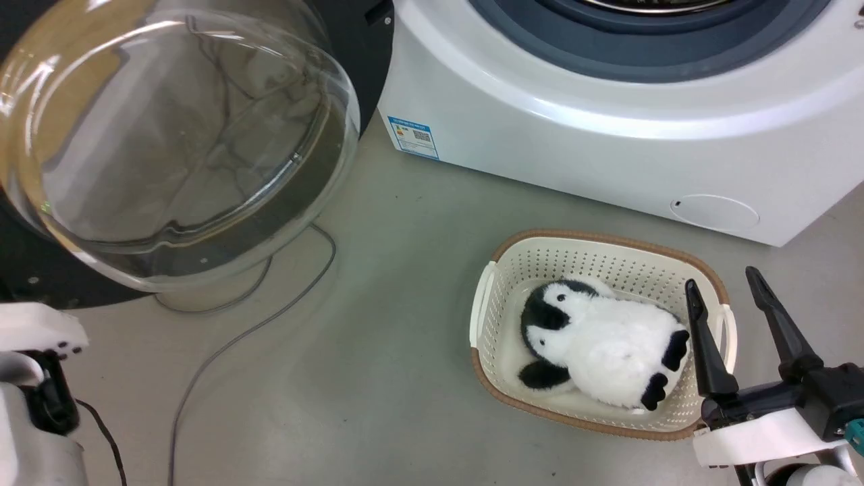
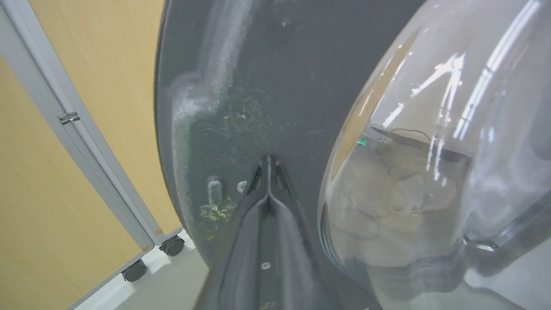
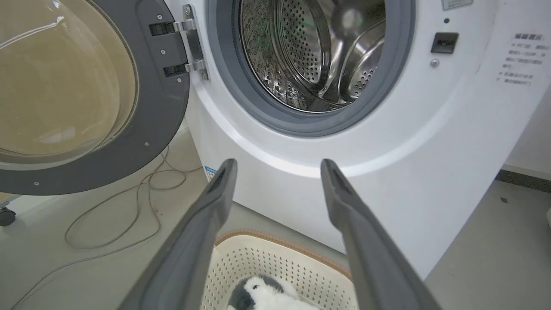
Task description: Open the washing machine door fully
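On my head view, the washing machine door (image 1: 169,135) takes up the upper left of the frame. It is swung out, with its clear glass bowl bulging toward me and the dark rim behind it. My left arm (image 1: 34,391) sits in the lower left corner beneath it. On the left wrist view, the left end effector (image 2: 267,165) has its two fingers pressed together with nothing between them. Its tip is at the centre of the frame, right up against the door's (image 2: 241,86) dark inner face beside the bowl. I cannot tell whether it touches or stops just short. So the door lies dead ahead of that closed tip, and the left arm is plainly the nearer one. Moving right on the right wrist view, the hinge (image 3: 189,47) sits at upper left, between the door (image 3: 159,107) and the grey ring of the washing machine (image 3: 430,129). I judge any further push has to sweep leftward round that hinge, away from the drum. Further right on the head view, the washing machine (image 1: 607,135) fills the top. A basket (image 1: 607,250) with a plush penguin (image 1: 607,344) is on the floor below it. The right end effector (image 1: 721,278) is at lower right, spread wide and empty, well apart from the door.
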You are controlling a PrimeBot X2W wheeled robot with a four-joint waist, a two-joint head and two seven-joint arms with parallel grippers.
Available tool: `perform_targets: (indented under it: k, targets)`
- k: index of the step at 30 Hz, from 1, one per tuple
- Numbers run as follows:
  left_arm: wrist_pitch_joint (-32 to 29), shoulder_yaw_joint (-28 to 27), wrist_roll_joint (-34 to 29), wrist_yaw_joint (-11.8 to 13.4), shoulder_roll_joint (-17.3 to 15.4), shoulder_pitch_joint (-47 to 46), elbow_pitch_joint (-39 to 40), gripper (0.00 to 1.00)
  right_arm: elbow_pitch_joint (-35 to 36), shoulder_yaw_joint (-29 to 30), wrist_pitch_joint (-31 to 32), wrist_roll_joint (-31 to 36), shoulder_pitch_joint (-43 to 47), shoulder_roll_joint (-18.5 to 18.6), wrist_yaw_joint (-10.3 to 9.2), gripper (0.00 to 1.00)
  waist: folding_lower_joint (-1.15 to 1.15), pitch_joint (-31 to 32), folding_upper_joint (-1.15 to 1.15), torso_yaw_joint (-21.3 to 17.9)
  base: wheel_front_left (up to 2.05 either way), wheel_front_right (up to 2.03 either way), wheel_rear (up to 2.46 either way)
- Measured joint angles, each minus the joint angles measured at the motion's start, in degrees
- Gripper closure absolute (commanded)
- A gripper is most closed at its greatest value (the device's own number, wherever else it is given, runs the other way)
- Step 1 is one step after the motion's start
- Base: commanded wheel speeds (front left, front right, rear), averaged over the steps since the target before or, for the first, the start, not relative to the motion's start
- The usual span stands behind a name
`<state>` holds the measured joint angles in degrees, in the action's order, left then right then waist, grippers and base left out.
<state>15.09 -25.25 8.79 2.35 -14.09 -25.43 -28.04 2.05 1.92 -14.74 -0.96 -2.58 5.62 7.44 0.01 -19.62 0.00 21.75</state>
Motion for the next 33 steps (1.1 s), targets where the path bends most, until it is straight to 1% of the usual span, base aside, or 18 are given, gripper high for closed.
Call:
perform_targets:
  k: [12,18,23,33]
  targets:
    - [0.0,-1.8,-0.1,-1.2,-2.9,-6.6,-9.6,1.00,-0.6,-0.1,0.0,0.0,-0.8,0.2,0.00,0.00,0.00,-0.2,0.00,-1.1,0.00,0.00,0.00]
    - [0.0,-2.0,-0.9,-1.9,-3.0,-6.8,-11.1,1.00,-1.3,0.3,0.0,0.0,-0.8,-0.4,0.00,0.00,0.00,1.8,0.00,-1.2,0.00,0.00,0.00]
    - [0.0,-1.6,-2.5,-3.1,-2.5,-6.1,-8.0,1.00,-1.4,0.7,0.0,0.0,0.1,-1.3,0.00,0.00,0.00,4.6,0.00,-1.1,0.00,0.00,0.00]
    - [0.0,0.8,-5.5,-5.5,1.6,0.4,5.1,1.00,-0.8,1.6,0.0,-0.1,2.5,-2.3,0.00,0.00,-0.01,10.7,0.00,-1.6,0.00,0.00,0.00]
